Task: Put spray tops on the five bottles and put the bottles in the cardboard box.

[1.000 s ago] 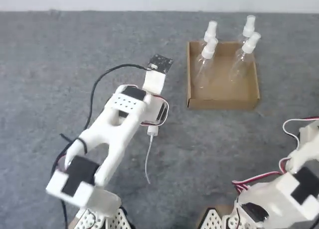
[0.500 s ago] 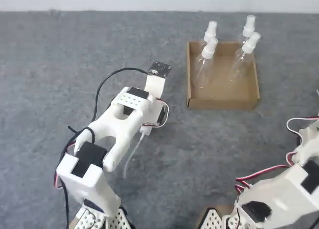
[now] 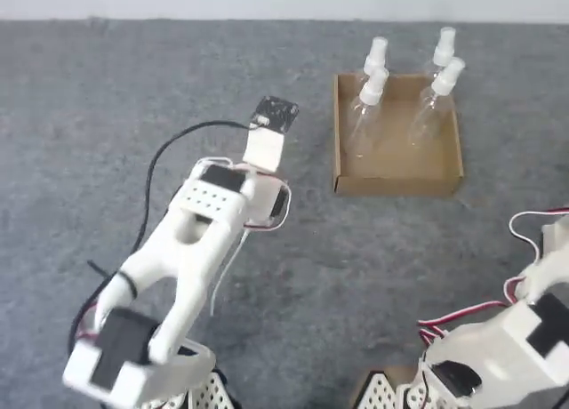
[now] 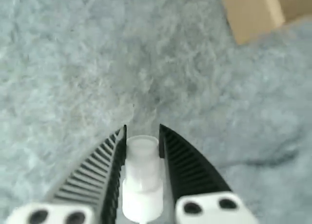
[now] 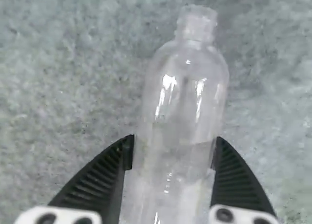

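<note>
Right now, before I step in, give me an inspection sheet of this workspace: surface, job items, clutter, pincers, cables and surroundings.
Surface: grey fuzzy mat.
Job's things: the cardboard box holds four bottles, standing, with spray tops on. The uncapped bottle and a loose spray top are in the pincers.
Clutter: nothing seen.
Pincers: left pincer shut on the spray top; right pincer part open around the uncapped bottle.
Cables: a black cable loops beside the left arm; red and white wires run beside the right arm.
Surroundings: pale wall along the far edge.
</note>
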